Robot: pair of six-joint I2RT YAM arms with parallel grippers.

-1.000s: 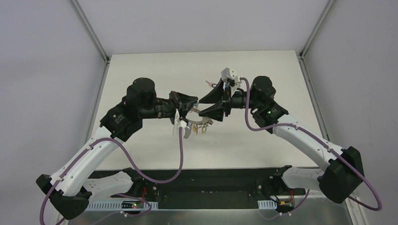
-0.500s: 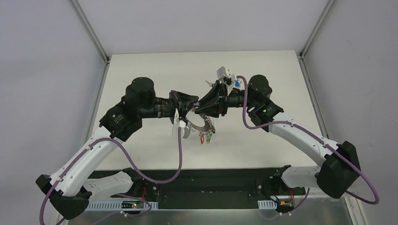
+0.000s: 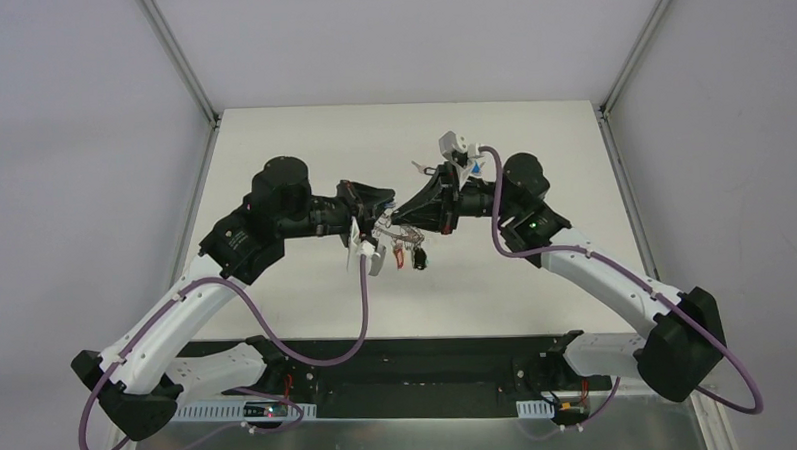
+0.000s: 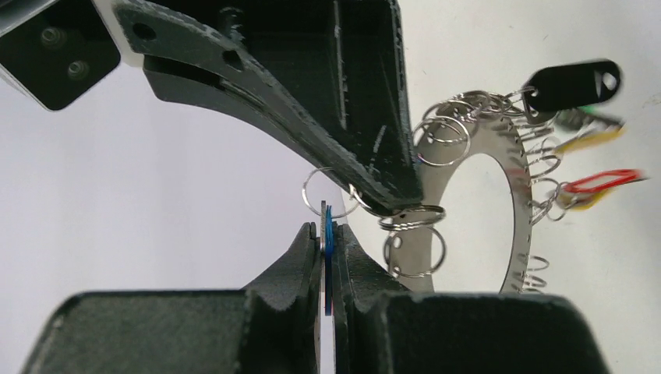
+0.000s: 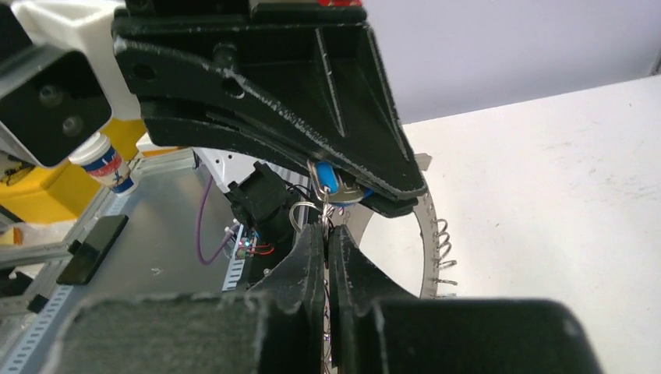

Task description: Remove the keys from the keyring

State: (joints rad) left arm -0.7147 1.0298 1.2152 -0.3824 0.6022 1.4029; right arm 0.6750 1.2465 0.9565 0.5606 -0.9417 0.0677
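Pinching tight here: the left jaws are narrow, clamped on the blue tag (image 4: 329,234) of one key, the tag edge-on between them. Opposite, the right jaws look all but shut on a small split ring at the rim of the keyring (image 4: 518,202), which hangs above the counter (image 3: 302,148) between the two arms. The other keys (image 3: 408,255) dangle off it, with a black tag (image 4: 573,84), a red tag (image 4: 600,183), and yellow and green ones that are blurred.

The danger, as I judge it: the small split ring (image 4: 304,191) by that blue tag may be threaded through the plate. A straight pull could drag the ring out of the right jaws, or the slick tag could slide free. The two sets of fingertips sit nearly touching, so there's little room to twist.

Past the counter edge are a paper cup (image 5: 105,165) and a purple cable (image 5: 200,226), both well apart and no obstacle.
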